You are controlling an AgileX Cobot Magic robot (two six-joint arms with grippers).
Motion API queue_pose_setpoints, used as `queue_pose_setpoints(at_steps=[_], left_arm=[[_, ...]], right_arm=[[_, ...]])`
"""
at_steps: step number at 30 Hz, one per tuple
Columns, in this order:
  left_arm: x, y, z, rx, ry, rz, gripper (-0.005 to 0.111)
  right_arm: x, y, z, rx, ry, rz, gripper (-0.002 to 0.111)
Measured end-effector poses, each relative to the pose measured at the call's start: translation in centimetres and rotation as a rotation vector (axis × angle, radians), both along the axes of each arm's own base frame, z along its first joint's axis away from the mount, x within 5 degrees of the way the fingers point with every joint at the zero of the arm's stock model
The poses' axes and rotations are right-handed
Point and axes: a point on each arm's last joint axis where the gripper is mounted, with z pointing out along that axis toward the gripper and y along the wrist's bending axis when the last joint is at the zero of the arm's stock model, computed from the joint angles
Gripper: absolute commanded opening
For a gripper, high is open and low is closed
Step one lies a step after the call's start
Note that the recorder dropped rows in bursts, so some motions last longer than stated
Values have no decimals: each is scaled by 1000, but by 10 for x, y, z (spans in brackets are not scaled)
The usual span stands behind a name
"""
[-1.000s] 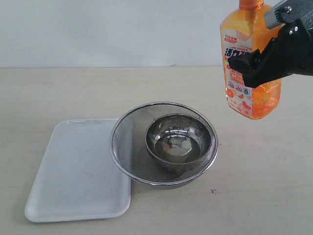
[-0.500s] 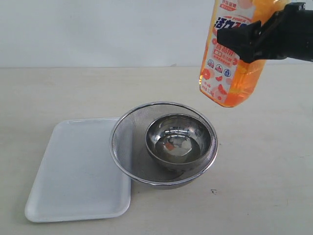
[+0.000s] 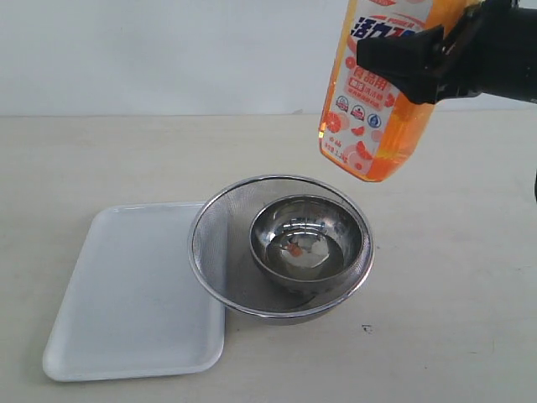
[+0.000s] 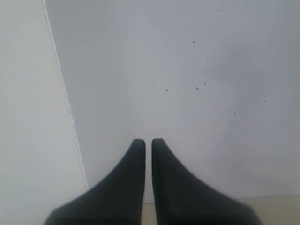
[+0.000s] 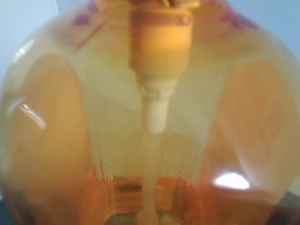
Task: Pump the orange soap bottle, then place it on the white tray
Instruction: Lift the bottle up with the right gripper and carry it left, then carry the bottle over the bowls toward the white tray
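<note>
Position: the tall translucent orange plastic soap bottle (image 3: 369,126) hangs tilted in the air, clear of the beige table (image 3: 453,294) and near the round metal mesh strainer (image 3: 214,243). The top edge of the exterior view cuts off its pump head. The black right gripper (image 3: 403,63) clamps the bottle across its labelled body. The flat rectangular white plastic tray (image 3: 126,294) lies on the table at the left, its edge touching the strainer. A polished steel bowl (image 3: 268,227) sits inside the strainer. The left gripper (image 4: 148,143) faces a pale wall, jaws almost together, holding nothing.
</note>
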Motion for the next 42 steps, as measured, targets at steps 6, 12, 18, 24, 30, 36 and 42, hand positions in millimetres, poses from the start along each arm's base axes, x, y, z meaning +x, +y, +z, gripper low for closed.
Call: queue_pose_setpoints(at_steps=[6,12,18,24,30,36,42], left_arm=[[0,0,0,0,0,0,5],[0,0,0,0,0,0,5],[0,0,0,0,0,0,5],[0,0,0,0,0,0,5],[0,0,0,0,0,0,5],[0,0,0,0,0,0,5],[0,0,0,0,0,0,5]], right_arm=[[-4,9,0,-10,-7,49,0],[-12,35,0,-64,-22,136,0],[-15,53,7,-89,-40,160,0],[-19,69,16,-97,-67,192,0],[-24,80,17,-102,-69,216,0],[-26,83,17,-95,-64,223,0],[-27,84,19,-57,-56,239,0]])
